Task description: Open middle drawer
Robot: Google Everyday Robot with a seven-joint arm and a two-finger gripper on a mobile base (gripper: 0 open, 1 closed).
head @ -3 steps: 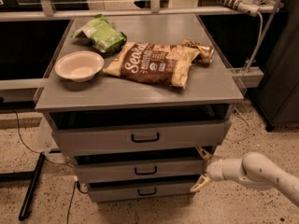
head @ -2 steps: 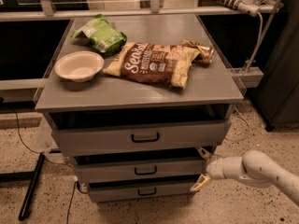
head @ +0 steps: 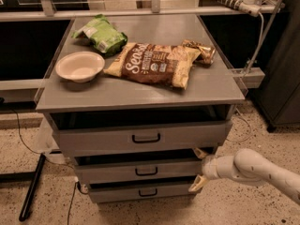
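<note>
My pincer (head: 200, 168) sits at the right end of the middle drawer (head: 117, 171), second of three under the bench top.

Its fingers stand apart, one above that corner and one below. The drawer looks stiff and should slide. The best hold is its black bar handle (head: 146, 171). I can't tell whether I'm touching it.

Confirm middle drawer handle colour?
Black, on grey middle drawer, camera view; end effector at its right end.
</note>
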